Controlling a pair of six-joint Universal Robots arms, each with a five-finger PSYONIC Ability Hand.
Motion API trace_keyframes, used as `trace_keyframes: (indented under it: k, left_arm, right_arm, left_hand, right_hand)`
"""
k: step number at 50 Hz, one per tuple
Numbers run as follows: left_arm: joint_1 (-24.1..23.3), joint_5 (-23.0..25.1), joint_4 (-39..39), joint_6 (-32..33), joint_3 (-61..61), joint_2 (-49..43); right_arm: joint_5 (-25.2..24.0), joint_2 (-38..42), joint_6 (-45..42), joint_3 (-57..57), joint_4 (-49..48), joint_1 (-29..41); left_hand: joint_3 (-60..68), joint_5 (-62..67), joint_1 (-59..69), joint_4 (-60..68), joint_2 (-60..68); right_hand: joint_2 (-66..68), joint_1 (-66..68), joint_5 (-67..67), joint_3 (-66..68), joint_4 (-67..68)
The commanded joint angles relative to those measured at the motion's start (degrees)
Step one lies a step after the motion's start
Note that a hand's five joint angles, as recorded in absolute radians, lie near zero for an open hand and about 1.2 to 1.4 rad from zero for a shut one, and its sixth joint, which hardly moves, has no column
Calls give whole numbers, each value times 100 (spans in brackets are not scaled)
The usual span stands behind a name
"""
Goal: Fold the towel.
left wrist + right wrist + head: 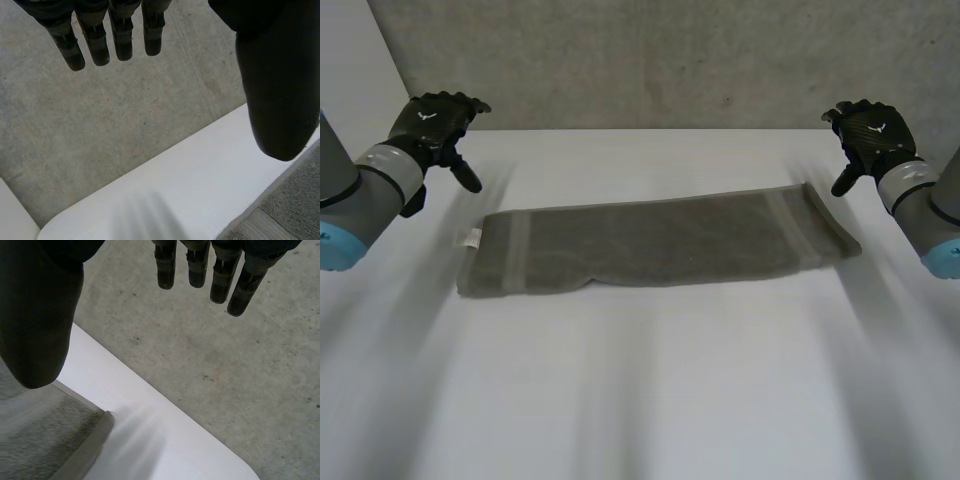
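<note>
Found the towel lying as a long folded strip across the table's middle, with left hand and right hand both slack and empty over the strip's ends; feared a pinch of only the top layer, skewing the next fold.

White table, matte and smooth-topped. One grey towel lies flat on it, folded into a long strip set crosswise toward the far edge and slightly askew, its right end farther back. A paler band crosses the strip near each short end. A small white label projects from the left end. The near long edge is uneven.
</note>
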Motion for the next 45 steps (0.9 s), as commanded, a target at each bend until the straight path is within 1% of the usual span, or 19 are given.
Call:
trace_keyframes:
  k: [1,4,6,8,12,13,15,21,23,24,26,32,33,34,35,36,40,43,45]
  left_arm:
    - [-39,21,-146,32,-1106,414]
    - [-57,21,-164,76,-1416,529]
    - [-92,21,-155,234,-1941,713]
    - [-92,21,-155,339,-2153,774]
    - [-101,12,-137,594,-2611,828]
    - [-101,12,-137,595,-2612,828]
    - [-101,12,-137,621,-2700,828]
    - [-101,-6,-84,621,-2999,810]
    - [-101,-6,-76,621,-3060,801]
    - [-101,-6,-58,621,-3112,801]
    - [-101,-6,-32,621,-3148,792]
    - [-83,-15,38,621,-3280,801]
    - [-83,-23,47,621,-3288,819]
    - [-83,-23,47,621,-3289,819]
    - [-83,-23,47,621,-3289,836]
    - [-83,-23,47,621,-3289,836]
    - [-57,-23,47,604,-3297,942]
    - [-39,-23,47,595,-3297,968]
    - [-30,-23,47,595,-3297,986]
  right_arm:
    - [-369,-642,-177,820,481,-11]
    - [-475,-774,-466,1136,833,-11]
    - [-493,-801,-651,1294,973,-11]
    - [-511,-801,-863,1428,1028,-20]
    - [-651,-792,-1398,1717,1045,-124]
    - [-651,-792,-1400,1718,1045,-125]
    - [-747,-714,-1645,1788,1045,-274]
    - [-880,-511,-1874,1788,1019,-362]
    - [-906,-406,-1953,1762,923,-432]
    - [-906,-406,-1953,1762,922,-433]
    - [-897,-292,-2023,1744,739,-450]
    - [-836,-80,-2050,1700,544,-441]
    - [-836,-37,-2059,1683,544,-450]
    - [-845,-19,-2067,1682,544,-476]
    - [-845,-19,-2068,1682,544,-477]
    - [-845,-71,-2068,1682,544,-503]
    - [-845,-124,-2068,1682,606,-688]
    - [-933,-335,-2068,1805,641,-890]
    - [-967,-641,-2129,1954,676,-1196]
  left_hand:
    - [-246,151,-251,-288,31]
    - [-246,151,-251,-288,31]
    - [-246,151,-251,-288,31]
    - [-246,184,-217,-288,64]
    - [-246,285,-117,-288,165]
    - [-246,286,-116,-288,165]
    - [-246,302,-99,-288,182]
    - [-246,538,136,-288,418]
    - [-246,622,220,-288,502]
    - [-246,639,237,-288,518]
    - [-246,639,237,-288,519]
    - [-246,639,237,-288,519]
    - [-246,639,237,-288,519]
    - [-246,639,237,-288,519]
    - [-246,639,237,-288,519]
    - [-246,639,237,-288,519]
    - [-246,639,237,-288,519]
    - [-246,639,237,-288,519]
    - [-246,639,237,-288,519]
  right_hand:
    - [-469,-372,-363,-37,-342]
    - [-469,-372,-363,-37,-342]
    - [-469,-372,-363,-37,-342]
    - [-443,-347,-338,-37,-342]
    - [512,609,618,-37,-342]
    - [515,612,621,-37,-342]
    - [1252,1348,1357,-37,-342]
    - [1474,1571,1580,-37,-342]
    - [2043,2139,2148,-37,-342]
    - [2046,2143,2152,-37,-342]
    - [2850,2946,2955,-37,-342]
    - [3190,3287,3296,-37,-342]
    - [4006,4103,4112,-37,-342]
    - [5413,5510,5519,-37,-342]
    - [5427,5524,5533,-37,-342]
    - [6520,6617,6626,-37,-342]
    - [6531,6628,6637,-37,-342]
    - [6531,6628,6637,-37,-342]
    - [6531,6628,6637,-37,-342]
